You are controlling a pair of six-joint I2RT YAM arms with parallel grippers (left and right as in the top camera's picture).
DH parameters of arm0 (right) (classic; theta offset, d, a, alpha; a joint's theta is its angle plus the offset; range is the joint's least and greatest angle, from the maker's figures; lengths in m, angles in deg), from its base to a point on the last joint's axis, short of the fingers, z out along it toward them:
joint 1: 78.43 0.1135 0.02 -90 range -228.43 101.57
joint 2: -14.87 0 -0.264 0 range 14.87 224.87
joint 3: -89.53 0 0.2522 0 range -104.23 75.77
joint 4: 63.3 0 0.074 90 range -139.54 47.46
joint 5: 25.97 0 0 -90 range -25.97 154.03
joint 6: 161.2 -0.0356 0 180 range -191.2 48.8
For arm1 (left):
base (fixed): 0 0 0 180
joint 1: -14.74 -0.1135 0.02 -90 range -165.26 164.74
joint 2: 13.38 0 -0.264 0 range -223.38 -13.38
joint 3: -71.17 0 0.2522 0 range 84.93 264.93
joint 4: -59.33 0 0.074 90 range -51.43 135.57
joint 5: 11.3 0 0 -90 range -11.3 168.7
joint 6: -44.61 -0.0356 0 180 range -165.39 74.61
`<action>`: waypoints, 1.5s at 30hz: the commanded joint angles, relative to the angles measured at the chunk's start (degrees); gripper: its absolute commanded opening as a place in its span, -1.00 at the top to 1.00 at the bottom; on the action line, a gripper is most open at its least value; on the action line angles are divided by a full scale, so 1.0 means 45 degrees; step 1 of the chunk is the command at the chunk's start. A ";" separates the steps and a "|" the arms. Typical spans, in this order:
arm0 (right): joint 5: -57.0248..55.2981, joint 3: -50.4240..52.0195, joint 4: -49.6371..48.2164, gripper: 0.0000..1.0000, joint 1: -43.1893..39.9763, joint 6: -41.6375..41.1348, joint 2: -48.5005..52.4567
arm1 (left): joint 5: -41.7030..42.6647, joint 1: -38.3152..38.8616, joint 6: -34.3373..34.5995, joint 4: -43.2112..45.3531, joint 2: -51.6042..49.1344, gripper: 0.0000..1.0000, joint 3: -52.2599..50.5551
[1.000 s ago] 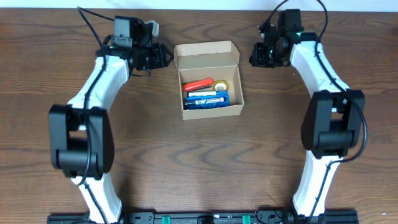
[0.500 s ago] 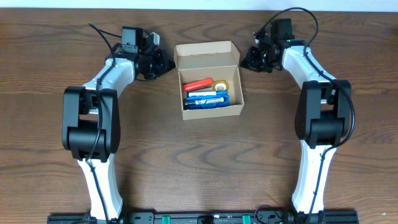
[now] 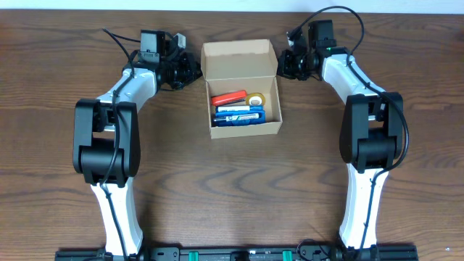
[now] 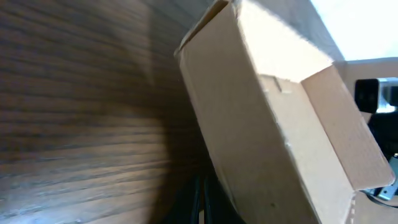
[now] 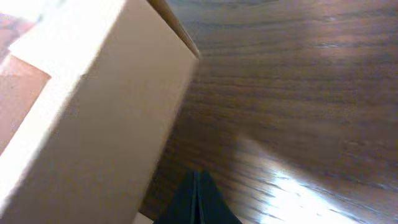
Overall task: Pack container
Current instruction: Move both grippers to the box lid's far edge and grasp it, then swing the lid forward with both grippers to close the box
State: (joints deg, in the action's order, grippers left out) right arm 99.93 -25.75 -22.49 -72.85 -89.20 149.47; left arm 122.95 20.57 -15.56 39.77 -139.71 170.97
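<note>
On the wooden desk (image 3: 217,188), the tan cardboard container (image 3: 246,131) sits at the centre, its lid flap (image 3: 239,59) standing open at the far side. Inside, blue pens (image 3: 239,116) lie nearest, then a red item (image 3: 230,97), perhaps a marker, beside a yellow tape roll (image 3: 255,99). Farther back, the left end effector (image 3: 191,72) is closed and empty, just beside the flap's left edge. The right end effector (image 3: 284,65), likewise closed on nothing, sits just beside the flap's right edge.

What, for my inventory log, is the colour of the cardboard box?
Plain tan brown, with no print. The container shows best in the overhead view.
</note>
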 commanded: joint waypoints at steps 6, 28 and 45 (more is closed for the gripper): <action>0.2599 0.0015 -0.0593 0.97 -0.0160 -0.0379 0.0117 | 0.1982 -0.0194 0.0039 0.1200 -0.0199 0.89 0.0010; 0.5756 0.0010 -0.2045 0.98 -0.0903 0.1467 -0.1651 | 0.5251 -0.0811 -0.0005 0.2356 0.0000 0.89 0.1549; 0.4760 0.0010 0.1277 0.97 -0.0529 0.4318 -0.2939 | 0.6139 -0.0787 -0.1297 0.0777 0.0903 0.89 0.1749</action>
State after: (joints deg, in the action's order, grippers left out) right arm 123.25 -25.75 -18.88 -76.39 -75.37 138.81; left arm 148.98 17.05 -17.23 45.36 -138.35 177.63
